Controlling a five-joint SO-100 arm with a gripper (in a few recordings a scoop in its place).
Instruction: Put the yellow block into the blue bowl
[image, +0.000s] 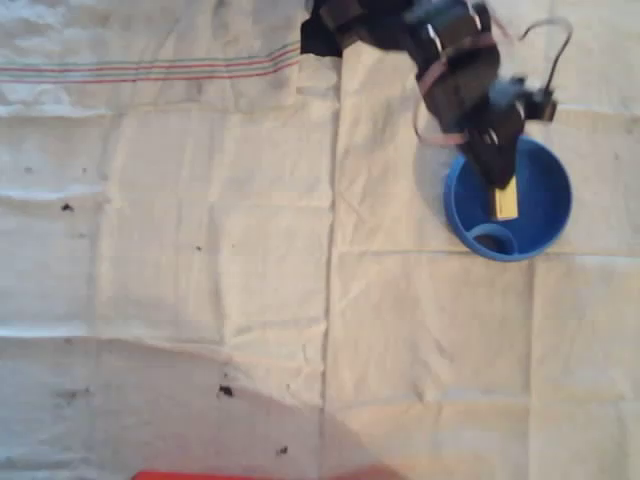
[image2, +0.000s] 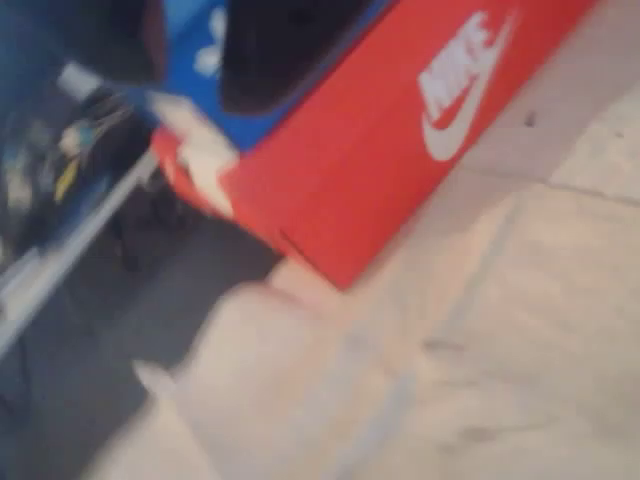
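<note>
In the overhead view, your hand (image: 497, 172) hung over the twelve o'clock rim of the blue bowl (image: 540, 225), with the yellow block (image: 506, 200) showing just below its tips, within the bowl's outline. You could not tell whether the fingers pinched the block. The wrist view showed a red shoebox (image2: 350, 170) on the cloth-covered worktop (image2: 520, 350).

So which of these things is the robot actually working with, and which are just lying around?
Part of the job:
- yellow block, within the bowl's outline
- blue bowl
- gripper, reaching over the bowl; whether it grips the block is unclear

Just lying about:
- red shoebox with a white logo
- creased pale cloth covering the table
- small dark specks on the cloth
</note>
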